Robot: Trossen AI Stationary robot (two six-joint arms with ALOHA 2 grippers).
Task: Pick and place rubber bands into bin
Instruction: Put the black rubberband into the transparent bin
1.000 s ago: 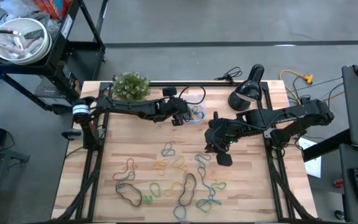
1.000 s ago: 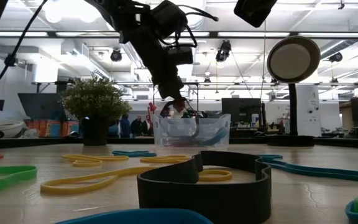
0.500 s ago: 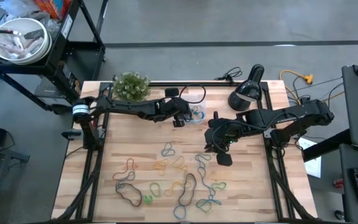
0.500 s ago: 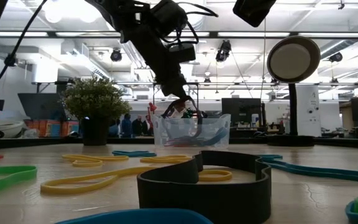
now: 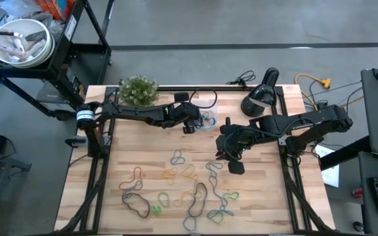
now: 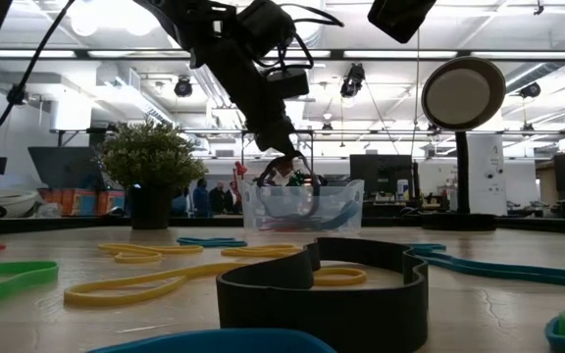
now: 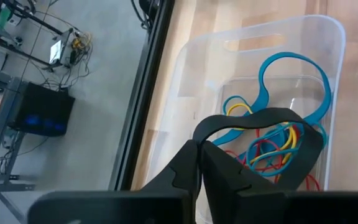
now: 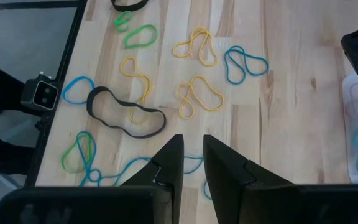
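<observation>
Left pincer (image 7: 199, 163) hangs over the bin (image 7: 328, 37), tips together pinching a wide black band (image 7: 260, 118). Right pincer (image 8: 191, 163), slightly parted and empty, hovers near the bin above loose rubber bands (image 8: 194, 93) on the counter (image 8: 291, 74) — light, floppy, best nipped on one strand.

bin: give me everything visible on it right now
The bin is a small clear plastic tub, rectangular with rounded corners, upright on the wooden table's far side beside the plant. Inside lie rubber bands: blue, yellow, red. The left gripper, shut on a black band, hangs over it. Nothing else touches it.
</observation>
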